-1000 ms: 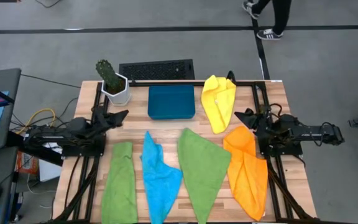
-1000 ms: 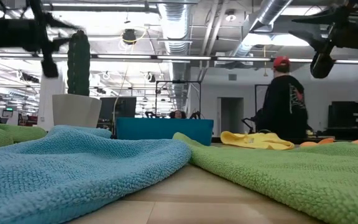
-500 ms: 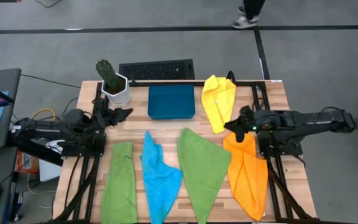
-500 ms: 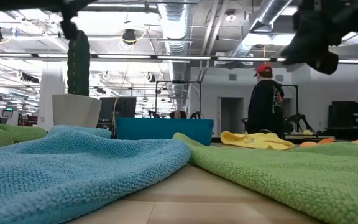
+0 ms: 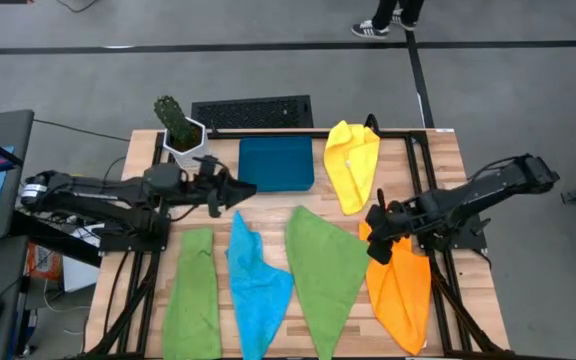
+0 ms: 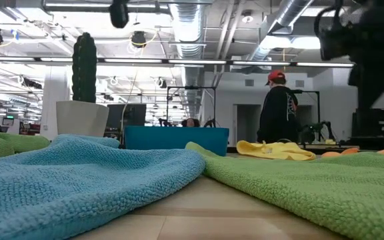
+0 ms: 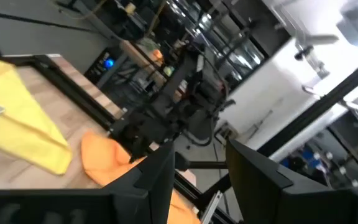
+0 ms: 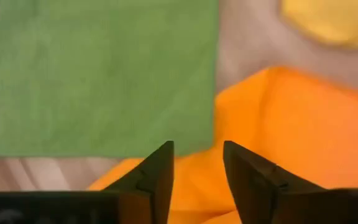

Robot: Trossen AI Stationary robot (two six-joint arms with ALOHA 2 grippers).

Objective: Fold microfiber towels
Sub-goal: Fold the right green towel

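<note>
We see five towels spread on the surface (image 5: 268,200) — orange towel (image 5: 400,280) at the right edge, our right gripper (image 5: 376,222) above its top corner, fingers apart. Our left gripper (image 5: 230,192) hangs over bare wood beside the tray (image 5: 276,163), fingers apart too.

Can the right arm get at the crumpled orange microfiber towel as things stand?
Probably yes. The right tool hangs over the top corner of the orange microfiber towel, its fingers parted with orange cloth showing between them. Nothing lies on that towel but a corner of the wide green microfiber towel.
</note>
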